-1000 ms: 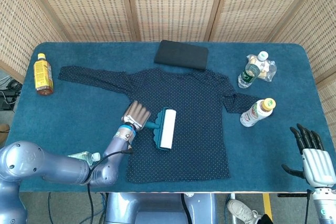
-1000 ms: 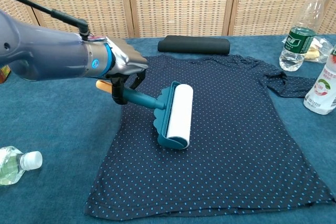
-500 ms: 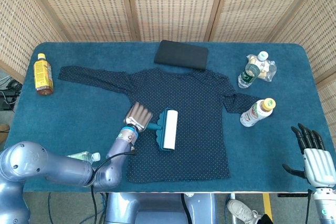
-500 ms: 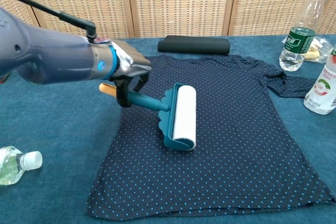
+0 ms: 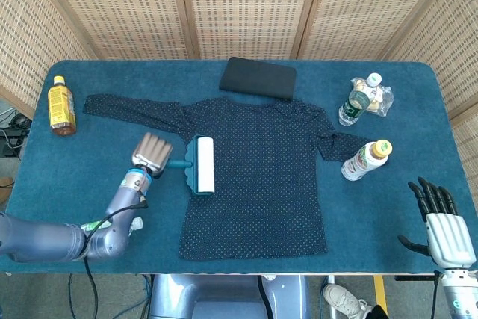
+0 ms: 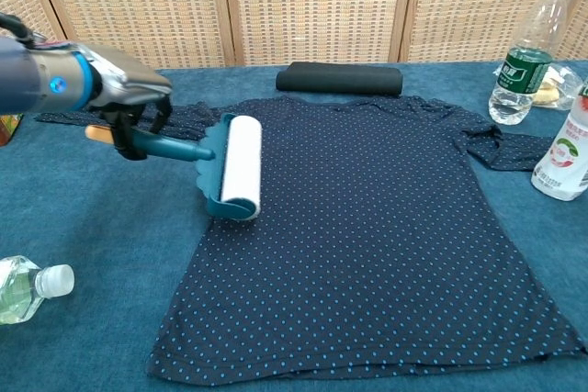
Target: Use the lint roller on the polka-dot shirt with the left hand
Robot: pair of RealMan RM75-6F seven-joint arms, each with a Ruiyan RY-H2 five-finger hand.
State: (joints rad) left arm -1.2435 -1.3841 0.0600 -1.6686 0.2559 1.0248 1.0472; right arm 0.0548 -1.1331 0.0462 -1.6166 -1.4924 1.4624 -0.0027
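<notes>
While the left hand (image 5: 151, 153) grips the teal lint roller (image 6: 231, 167) by its handle, the roll lies on the polka-dot shirt (image 5: 265, 177) near its left edge; rolling seems underway, most cloth remains. Right hand (image 5: 442, 222) is spread, holding nothing.

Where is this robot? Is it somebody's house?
Probably not a house: it looks like a robot practice room. A table covered in blue cloth stands before woven screens, and the left robot hand holds a lint roller on a polka-dot shirt.
</notes>
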